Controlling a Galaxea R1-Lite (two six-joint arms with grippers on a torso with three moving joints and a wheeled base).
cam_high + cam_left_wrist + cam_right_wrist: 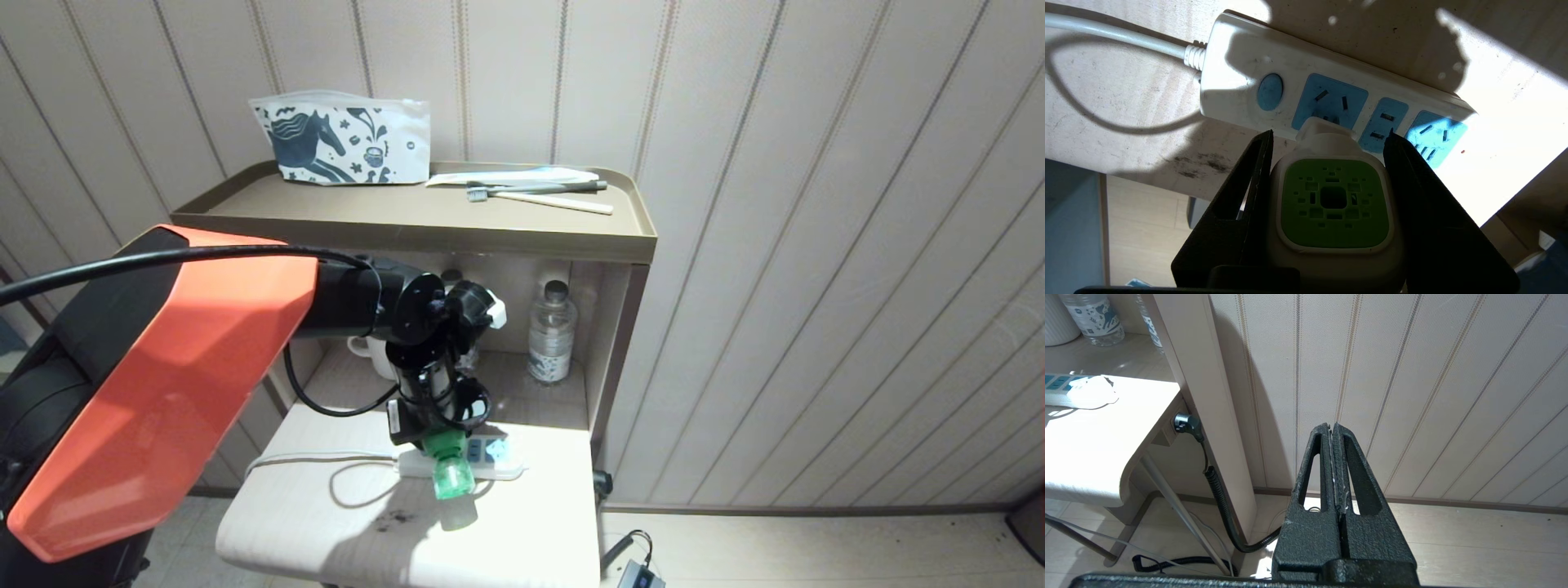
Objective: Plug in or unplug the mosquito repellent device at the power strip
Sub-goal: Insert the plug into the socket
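Mosquito repellent device [1333, 204] clamped in left hand [1327, 139], plug touching power strip [1241, 73], right hand [1333, 435] closed, empty

No words, brand names or numbers can be read anywhere — not on the power strip [1331, 85], whose blue socket faces and round button carry no lettering, nor on the green-faced mosquito repellent device [1333, 204], which shows only a pattern of square vents. The pouch [343, 140] at the shelf's back left corner bears a dark horse drawing and small motifs — no legible text. The water bottle [551, 331] label is too small to read.
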